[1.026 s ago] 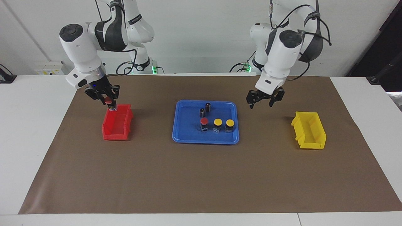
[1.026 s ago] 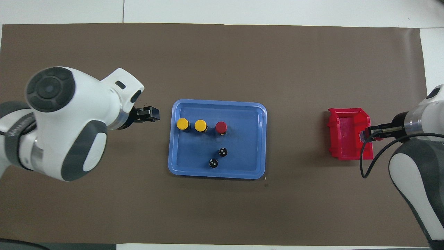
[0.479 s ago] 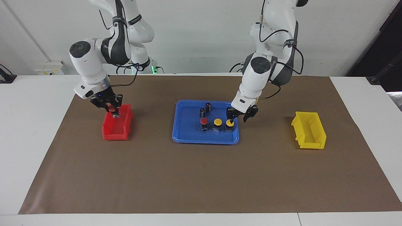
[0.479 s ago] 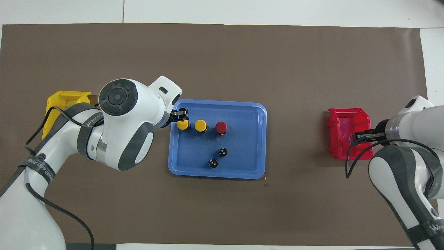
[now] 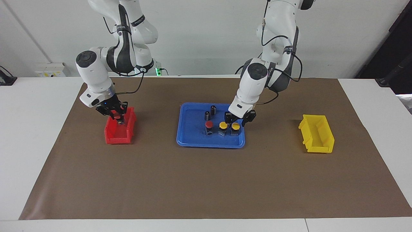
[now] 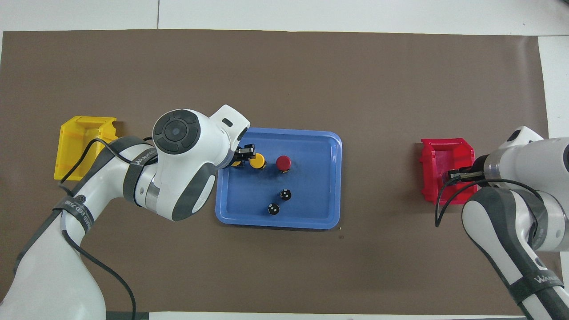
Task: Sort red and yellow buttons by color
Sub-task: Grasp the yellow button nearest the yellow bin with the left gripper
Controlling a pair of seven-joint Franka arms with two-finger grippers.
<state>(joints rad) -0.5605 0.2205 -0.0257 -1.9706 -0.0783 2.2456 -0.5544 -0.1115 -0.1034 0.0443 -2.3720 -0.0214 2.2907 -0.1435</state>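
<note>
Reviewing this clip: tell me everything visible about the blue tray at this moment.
The blue tray is a shallow rounded rectangle with a raised rim, plastic by its look, lying flat on the brown mat between the red bin and yellow bin. In it stand a red button and two yellow buttons in a row, with two dark cylinders nearer the robots. The left gripper is down at the yellow button nearest the yellow bin.

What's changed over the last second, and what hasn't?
The left gripper came in from beside the blue tray and dropped onto the end yellow button, jaws now around its cap. The right gripper lowered its red button into the red bin. The other tray buttons, the two dark cylinders and the yellow bin stayed put.
</note>
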